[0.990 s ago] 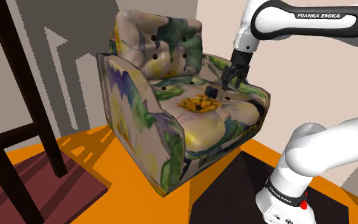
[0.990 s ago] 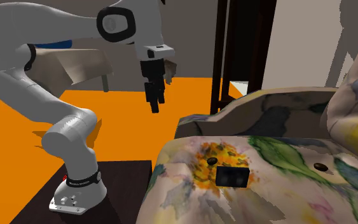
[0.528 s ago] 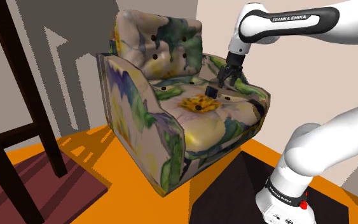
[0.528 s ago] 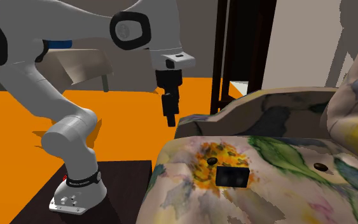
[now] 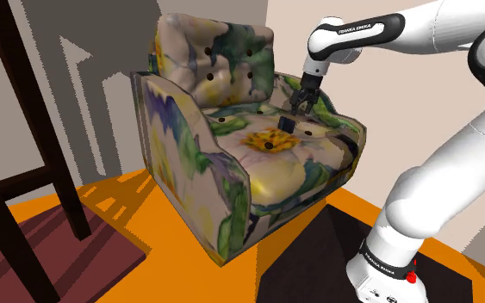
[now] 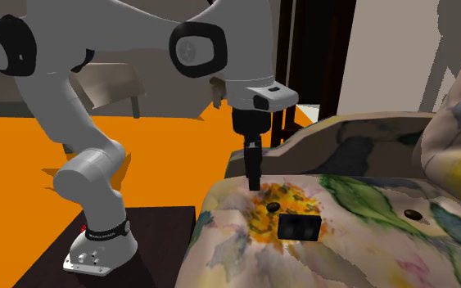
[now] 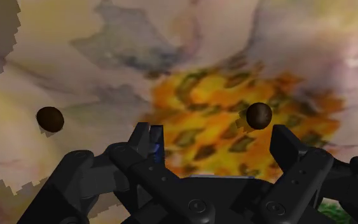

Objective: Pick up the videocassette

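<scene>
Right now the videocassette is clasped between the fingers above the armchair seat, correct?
No. The videocassette lies on the armchair seat, not clasped; the second exterior view shows it apart from the fingers, which are open above the seat.

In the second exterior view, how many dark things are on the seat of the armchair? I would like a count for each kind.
videocassette: 1
round dark buttons: 2
Total: 3
</scene>
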Tool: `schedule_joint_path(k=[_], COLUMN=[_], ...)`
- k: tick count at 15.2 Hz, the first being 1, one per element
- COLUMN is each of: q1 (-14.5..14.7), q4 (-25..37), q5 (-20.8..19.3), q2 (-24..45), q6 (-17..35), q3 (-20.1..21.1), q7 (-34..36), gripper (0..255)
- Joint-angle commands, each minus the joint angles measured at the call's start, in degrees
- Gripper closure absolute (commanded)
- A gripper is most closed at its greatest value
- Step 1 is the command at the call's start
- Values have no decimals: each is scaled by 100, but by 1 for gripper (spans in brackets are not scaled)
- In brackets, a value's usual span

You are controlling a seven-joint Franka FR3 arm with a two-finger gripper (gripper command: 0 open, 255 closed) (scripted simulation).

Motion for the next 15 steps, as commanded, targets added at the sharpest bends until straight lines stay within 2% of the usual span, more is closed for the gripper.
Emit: schedule_joint_path(k=[1,5,14,15], q1=[-1,-47,-57,-56], q4=[323,1019,523,521], q5=[154,562,620,617], q2=[440,1293,1380,1373], q6=[71,96,666,661], q3=[-217,-537,-551,-548], q7=[-314,-874,-959,-953], gripper=[0,0,0,255])
